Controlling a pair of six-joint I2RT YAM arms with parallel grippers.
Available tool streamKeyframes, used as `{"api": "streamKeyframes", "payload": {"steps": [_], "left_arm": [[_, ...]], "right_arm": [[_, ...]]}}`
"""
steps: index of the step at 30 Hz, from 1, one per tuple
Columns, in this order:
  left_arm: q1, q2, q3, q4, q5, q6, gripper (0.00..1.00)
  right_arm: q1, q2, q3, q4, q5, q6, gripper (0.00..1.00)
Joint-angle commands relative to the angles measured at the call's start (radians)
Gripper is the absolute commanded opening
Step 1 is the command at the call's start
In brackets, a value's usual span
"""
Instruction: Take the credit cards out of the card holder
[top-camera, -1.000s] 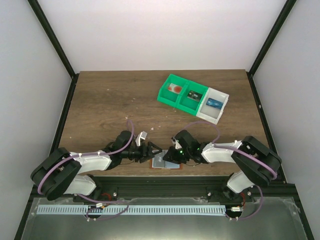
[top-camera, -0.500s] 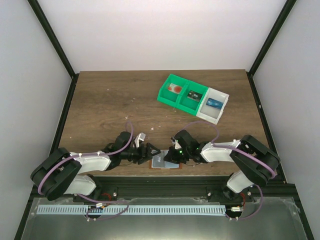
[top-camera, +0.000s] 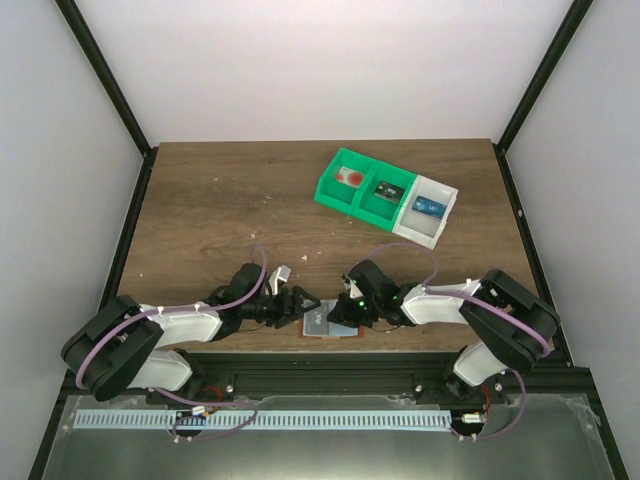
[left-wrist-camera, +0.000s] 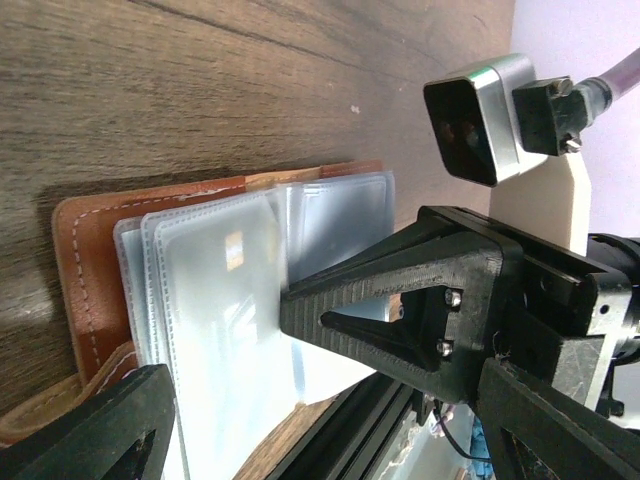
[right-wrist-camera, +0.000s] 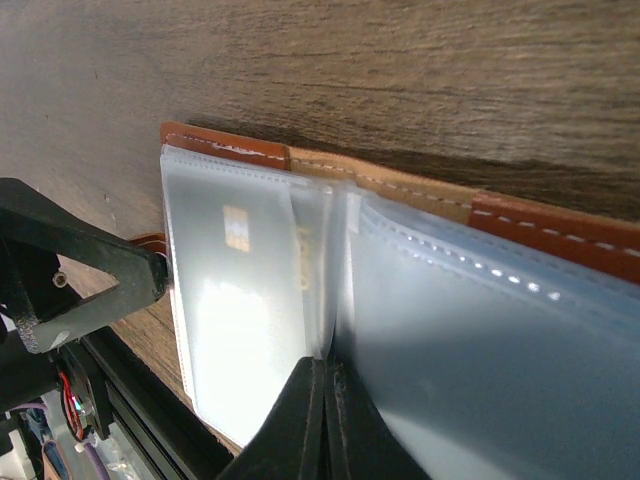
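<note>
Compared with one second ago, the left pincer (top-camera: 304, 305) has edged slightly toward 7 o'clock and lower, closer to the holder (top-camera: 335, 331). The right pincer (top-camera: 338, 312) and the holder have not shifted.

Holder: it lies at 6 o'clock on the table (top-camera: 210, 200), just inside the near edge, between the two pincers. It is open and flat, with the reddish-brown cover down and the clear sleeves fanned on top.

Left pincer: it sits at 9 o'clock of the holder, low over the table. The jaws are spread wide. In the left wrist view its black fingers (left-wrist-camera: 100, 435) occupy opposite bottom corners, with the sleeves between them. Whether either finger touches the cover cannot be told.

Right pincer: it sits at 2 o'clock of the holder, pointing toward 8 o'clock. The jaws are closed. In the right wrist view the fingertips (right-wrist-camera: 305, 405) meet in a thin seam, and the free edge of one sleeve (right-wrist-camera: 331, 280) runs straight into that seam, pinched there. The sleeves at 3 o'clock of it arch upward. The one at 9 o'clock lies flat.

Card: one pale card (right-wrist-camera: 235, 290) with a small yellowish chip shows through the flat sleeve and is fully inside it.

Tray (top-camera: 325, 190): green and white with three compartments, it stands at 1 o'clock on the table, well apart from the holder. Each compartment holds one small flat item: reddish, dark and blue.
</note>
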Motion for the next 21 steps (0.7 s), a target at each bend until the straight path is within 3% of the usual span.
{"api": "streamKeyframes", "payload": {"steps": [1,21], "left_arm": [[0.004,0.012,-0.003,0.054,0.018,-0.003,0.85],[0.003,0.095,-0.024,0.135,0.034,-0.015,0.84]], "right_arm": [[0.009,0.021,-0.016,-0.030,0.029,-0.005,0.00],[0.009,0.015,-0.019,-0.027,0.030,-0.004,0.01]]}}
